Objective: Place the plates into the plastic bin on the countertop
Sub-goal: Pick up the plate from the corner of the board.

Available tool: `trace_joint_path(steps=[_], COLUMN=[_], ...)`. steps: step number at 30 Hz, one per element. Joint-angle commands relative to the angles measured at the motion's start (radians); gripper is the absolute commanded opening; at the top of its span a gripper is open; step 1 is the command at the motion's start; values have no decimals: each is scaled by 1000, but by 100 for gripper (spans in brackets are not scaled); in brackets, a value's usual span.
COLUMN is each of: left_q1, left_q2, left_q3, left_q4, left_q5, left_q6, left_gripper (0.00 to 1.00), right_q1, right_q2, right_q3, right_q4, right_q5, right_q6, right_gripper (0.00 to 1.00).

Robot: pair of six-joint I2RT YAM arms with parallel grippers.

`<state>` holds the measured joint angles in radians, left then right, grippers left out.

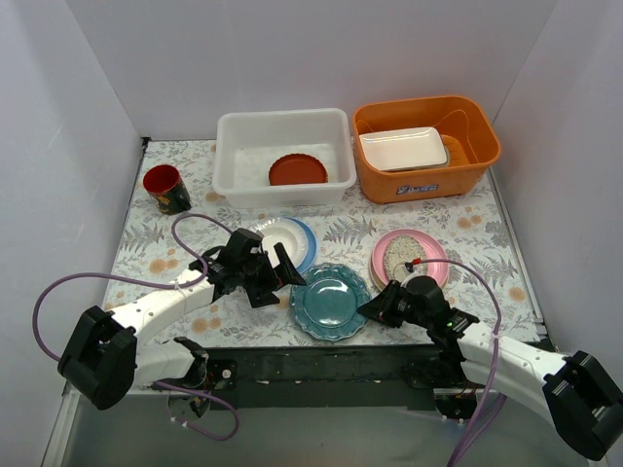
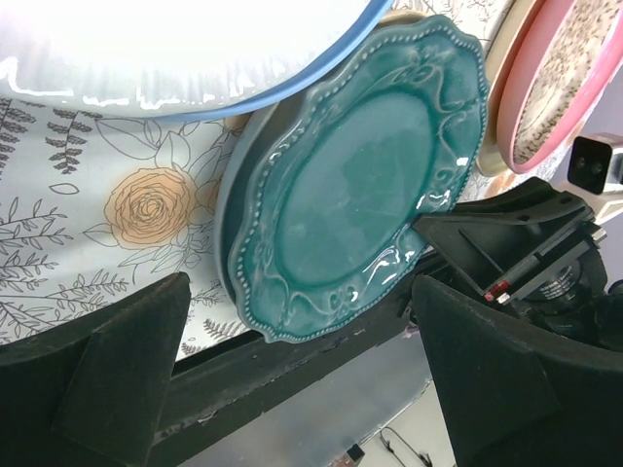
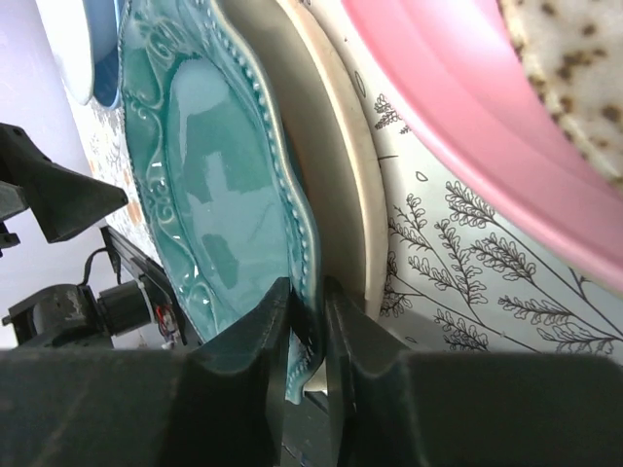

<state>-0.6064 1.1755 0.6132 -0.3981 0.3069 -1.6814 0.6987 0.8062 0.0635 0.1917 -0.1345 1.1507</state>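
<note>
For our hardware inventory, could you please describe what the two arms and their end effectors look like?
The left arm and right arm have white link shells with bulky black joint housings. The left end effector and right end effector are black, with wedge-shaped fingers. A purple cable loops along each arm.
</note>
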Motion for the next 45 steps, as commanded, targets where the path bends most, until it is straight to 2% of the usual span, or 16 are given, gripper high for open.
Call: trace_joint_path(steps=[1,2,5,21,35,45], left_q1=[-9,-12,-15,-23,-24,-24], left_q2=[-22,-23,-40,-143,-235,-243], left_q3=[-7,-7,-16,-67,-50,-4], left_q4=[35,35,36,50,4,-58], left_q5=[0,-3,-9,-22,-46,-74], left_q6=[-14,-15,-26,-69,-80,-47], left_gripper=[98,98,98,98,98,98], right_q1=[-1,-1,-2,-16,-19,-21], right_q2=[21,19,11,-102,-217,-314], right_q3=[-56,-54,-94,-28,53,88], right_q4=[40,44,45,-28,-115,-230], right_q5=[13,10,10,-5,-7,35], right_q6=[-6,-5,-3,1,12,6], right_gripper=[19,9,1,1,1,1])
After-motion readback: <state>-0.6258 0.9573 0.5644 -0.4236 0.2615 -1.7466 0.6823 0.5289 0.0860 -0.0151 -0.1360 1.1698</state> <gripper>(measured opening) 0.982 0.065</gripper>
